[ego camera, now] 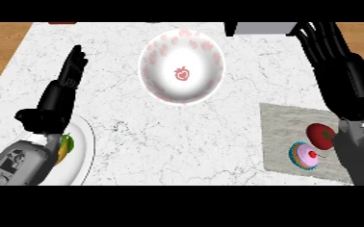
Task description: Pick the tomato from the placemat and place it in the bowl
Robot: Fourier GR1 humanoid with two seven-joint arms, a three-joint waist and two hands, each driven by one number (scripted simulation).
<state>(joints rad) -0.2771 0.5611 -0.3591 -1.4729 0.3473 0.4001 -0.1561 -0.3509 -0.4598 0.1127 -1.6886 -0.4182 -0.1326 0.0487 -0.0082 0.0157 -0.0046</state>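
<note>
Your open, empty right hand (331, 53) is raised beyond the round red tomato (320, 135) on the grey placemat (280, 120), leaving the white strawberry-patterned bowl (182, 67) unobstructed, while your open, empty left hand (60, 94) rests at the left.

**Both hands open, neither holding anything**

Your left hand (60, 89) stands at the view's left side with its fingers straight and pointing up the frame, thumb stuck out toward the left edge. Its grey forearm enters from the lower left corner. Your right hand (331, 57) stretches along the right edge, fingers straight and spread toward the upper right corner, palm further down. Its forearm rises from the lower right, nearly parallel to the frame's edge.
</note>
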